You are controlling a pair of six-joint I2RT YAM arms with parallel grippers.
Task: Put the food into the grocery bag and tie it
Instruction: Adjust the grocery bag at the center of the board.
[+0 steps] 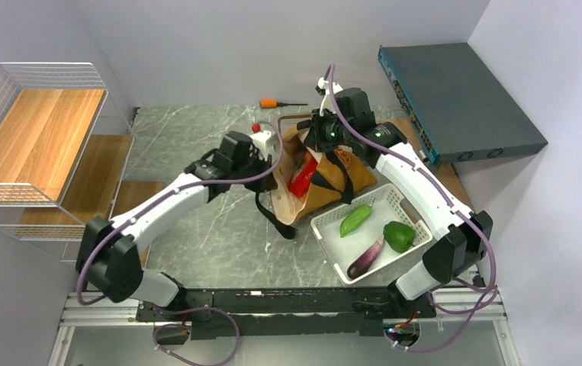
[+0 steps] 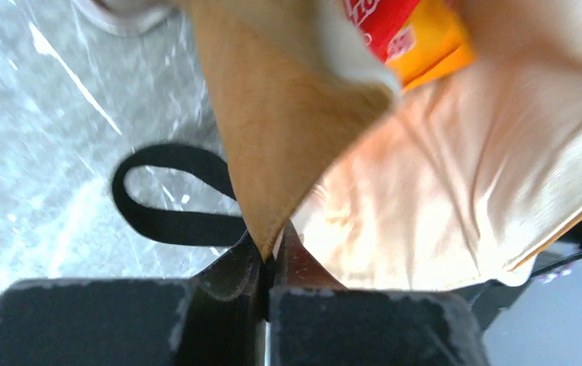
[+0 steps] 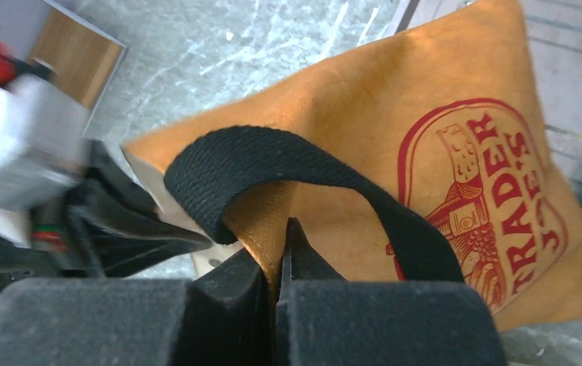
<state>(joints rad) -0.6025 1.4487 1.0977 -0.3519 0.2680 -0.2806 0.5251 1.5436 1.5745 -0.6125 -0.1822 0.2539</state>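
The grocery bag (image 1: 326, 194) lies btw the two tools, and both have a pinch on its rim. The left gripper (image 2: 268, 245) is closed tight on a fold of the ochre edge at its very tips, w/ the cream lining (image 2: 440, 198) spreading just beyond them and to the right. The right gripper (image 3: 278, 248) is also closed on a fold of the rim, directly under the black strap (image 3: 287, 160) that arches over its tips. Biggest risk, I think: each pinch takes only little fabric, so if the arms pull apart or lift unevenly, the cloth may slide out on one side and the mouth falls shut. The white basket (image 1: 327, 248), back beside the right forearm, holds a purple eggplant (image 1: 365, 259), a green pepper (image 1: 399, 235) and a long green vegetable (image 1: 355, 219); these look not yet packed, so tying now seems too early. The red packet (image 1: 303, 179) lies inside the mouth just ahead of the left tips and could tip out if the bag tilts. The strap loop (image 2: 162, 217), left of those tips, could snag the tool. Hidden: the bag's inside is mostly covered by arms from above, no bread is visible, the left wrist view is blurred, and I cannot tell if the right jaws catch the strap too.
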